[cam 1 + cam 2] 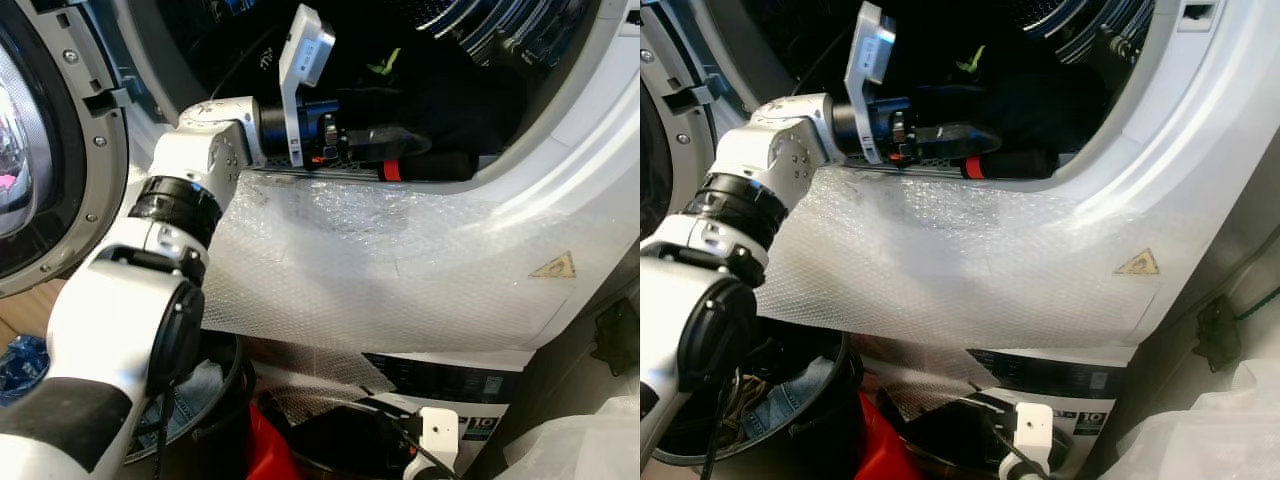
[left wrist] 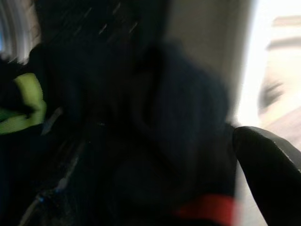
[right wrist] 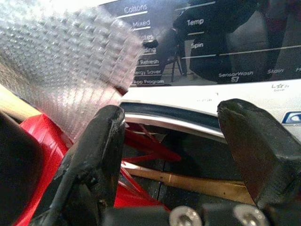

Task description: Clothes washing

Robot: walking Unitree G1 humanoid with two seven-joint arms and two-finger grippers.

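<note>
Up front, the left arm reaches across into the round opening of the white front-loading washing machine [image 1: 560, 130], its left pincer [image 1: 440, 158] lying along the lower lip of the drum mouth. The two long black fingers run side by side with little gap showing, and whether they are clamped on cloth cannot be told; a red strip of cloth shows near their base. Just beyond the fingertips, inside the drum, lies a heap of dark clothes [image 1: 470, 95] with a small lime-green patch [image 1: 385, 67] among them. In the left wrist view the dark clothes are a blur, one black fingertip [image 2: 273, 165] at the edge.

A sheet of clear bubble wrap [image 1: 380, 260] hangs over the machine's front below the opening, and a yellow triangular warning sticker [image 1: 556, 266] sits on the white panel beside it. The round glass door [image 1: 40, 150] stands swung open on the robot's left.

Low down, the right pincer [image 3: 183, 136] has its fingers spread apart with nothing between them, facing the machine's glossy black control panel [image 3: 211, 42] with white program lettering. A black round basket [image 1: 810, 400] holding denim stands on the floor under the left arm, red fabric [image 1: 875, 440] next to it.
</note>
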